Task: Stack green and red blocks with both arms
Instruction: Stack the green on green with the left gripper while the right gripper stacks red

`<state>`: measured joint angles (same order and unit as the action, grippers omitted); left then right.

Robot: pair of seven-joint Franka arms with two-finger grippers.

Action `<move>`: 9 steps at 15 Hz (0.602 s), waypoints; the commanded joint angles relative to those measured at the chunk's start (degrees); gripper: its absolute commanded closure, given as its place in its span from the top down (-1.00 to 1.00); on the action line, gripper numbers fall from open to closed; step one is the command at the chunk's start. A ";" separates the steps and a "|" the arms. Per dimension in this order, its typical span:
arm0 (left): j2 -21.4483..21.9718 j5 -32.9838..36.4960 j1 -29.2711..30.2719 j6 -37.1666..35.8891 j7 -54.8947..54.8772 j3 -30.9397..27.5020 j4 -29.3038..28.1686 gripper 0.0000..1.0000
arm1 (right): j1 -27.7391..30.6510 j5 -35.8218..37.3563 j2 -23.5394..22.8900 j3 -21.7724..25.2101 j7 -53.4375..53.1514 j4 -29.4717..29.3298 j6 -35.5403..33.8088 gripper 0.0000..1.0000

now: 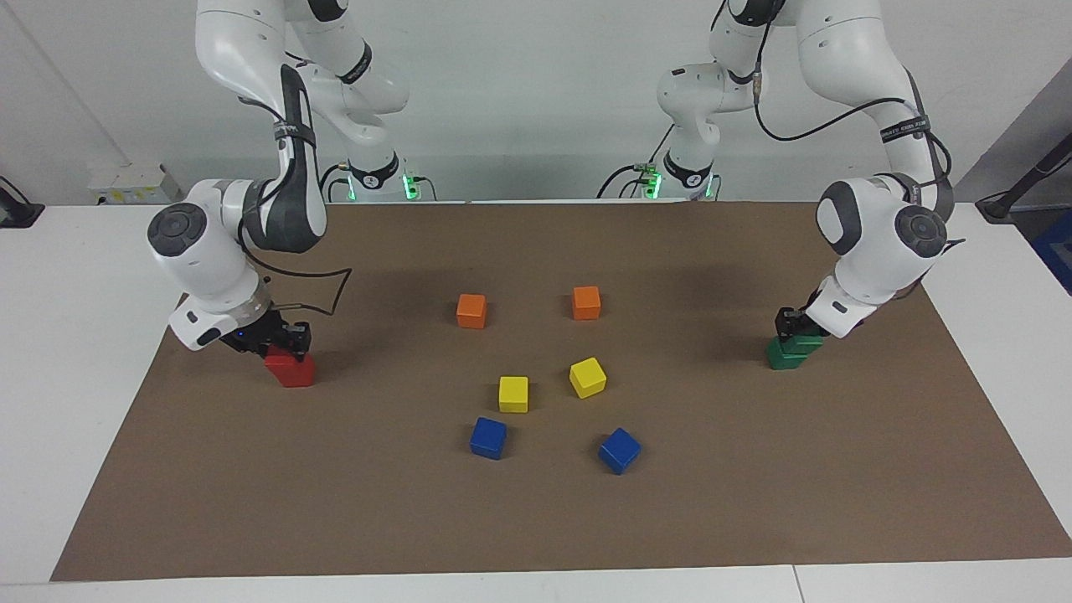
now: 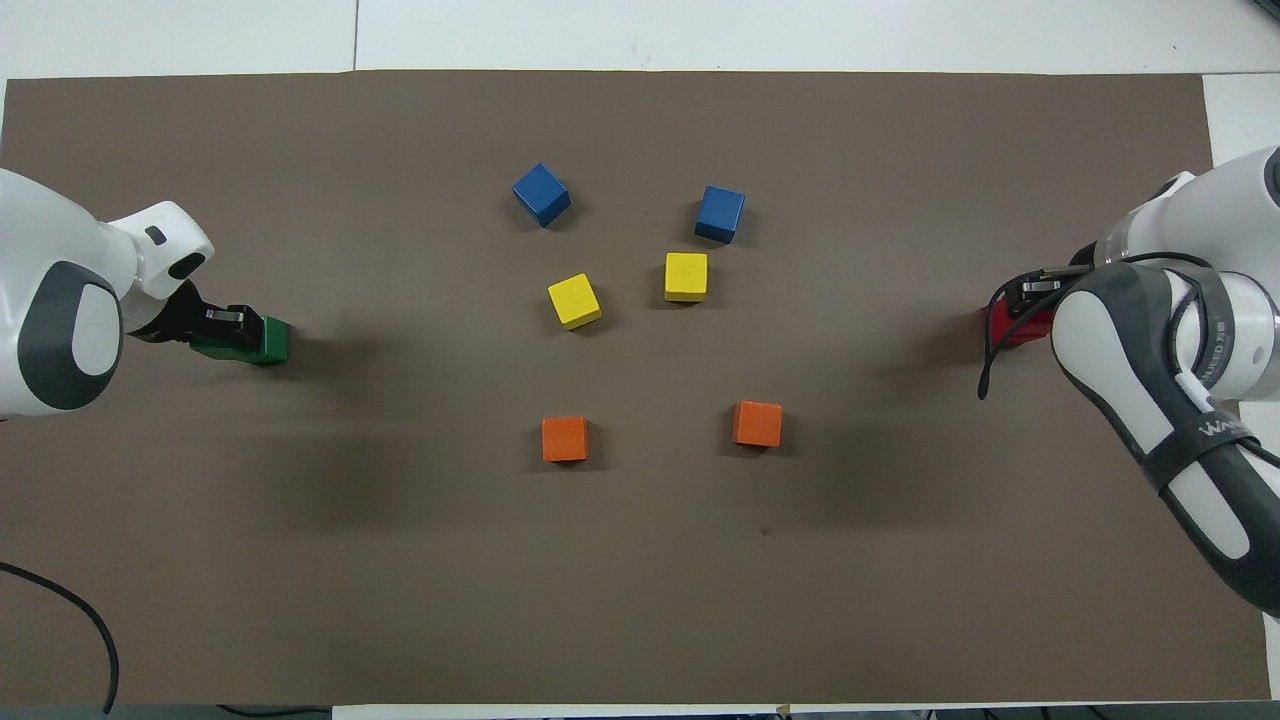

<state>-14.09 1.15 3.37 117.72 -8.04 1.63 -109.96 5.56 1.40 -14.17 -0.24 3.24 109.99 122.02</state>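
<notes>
My left gripper (image 1: 793, 328) sits on the upper small dark green matte cube (image 1: 801, 341), stacked on the lower dark green cube (image 1: 784, 356) at my left arm's end of the brown paper mat (image 1: 754, 502). My right gripper (image 1: 285, 342) sits on the small bright red matte cube (image 1: 292, 369) at my right arm's end.

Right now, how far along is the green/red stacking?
Mostly done: upper green block sits on lower green block, offset, with the left hand shut on it. In hand: right hand shut on red block; I can't tell whether a second red lies under it. Left: release both and lift clear.
</notes>
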 commanded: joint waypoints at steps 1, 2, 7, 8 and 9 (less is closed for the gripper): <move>2.22 0.08 -0.03 1.72 0.75 0.31 -2.71 -1.00 | 0.59 0.01 1.51 -0.46 1.77 1.81 1.29 -1.00; 2.22 0.08 -0.12 1.90 0.84 0.31 -2.71 -1.00 | 0.59 0.01 1.51 -0.46 1.77 1.81 1.29 -1.00; 2.22 0.08 0.23 2.69 0.92 0.31 -3.41 -1.00 | 0.59 0.01 1.60 -0.46 1.77 2.33 1.38 -1.00; 2.22 0.00 0.23 2.86 1.45 0.31 -3.68 -1.00 | 0.59 0.01 1.60 -0.46 1.77 2.42 1.38 -1.00; 2.31 0.00 0.32 2.95 1.89 0.31 -3.76 -1.00 | 0.59 0.01 1.60 -0.46 1.77 2.51 1.38 -1.00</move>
<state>-13.97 1.12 3.37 118.59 -7.49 1.90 -110.45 5.56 1.40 -14.09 -0.24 3.24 110.29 122.07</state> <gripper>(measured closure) 0.449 0.449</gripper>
